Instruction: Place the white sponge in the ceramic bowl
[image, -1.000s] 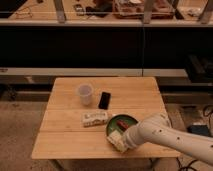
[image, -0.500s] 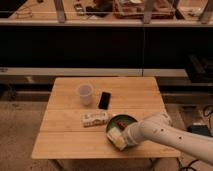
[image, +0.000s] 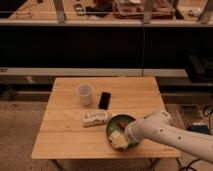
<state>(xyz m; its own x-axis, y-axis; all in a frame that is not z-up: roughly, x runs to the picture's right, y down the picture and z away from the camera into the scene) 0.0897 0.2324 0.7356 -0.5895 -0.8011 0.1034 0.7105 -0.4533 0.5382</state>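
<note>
The ceramic bowl (image: 119, 123) is a dark-green round dish near the table's front right, with something reddish inside it. My gripper (image: 118, 140), a cream shape, is at the bowl's near rim, partly over the dish. My gripper (image: 128, 134) is at the end of the white arm (image: 170, 134), which reaches in from the right. It covers the bowl's right side. I cannot tell whether the sponge rests in the bowl or is held.
A translucent white cup (image: 85, 93) and a black phone (image: 104, 100) stand behind the bowl. A longer white packet (image: 95, 118) lies just left of the bowl. The wooden table (image: 65, 140) ends close in front of the bowl. Dark shelving runs behind.
The gripper has opened wider; everything else on the table has stayed put.
</note>
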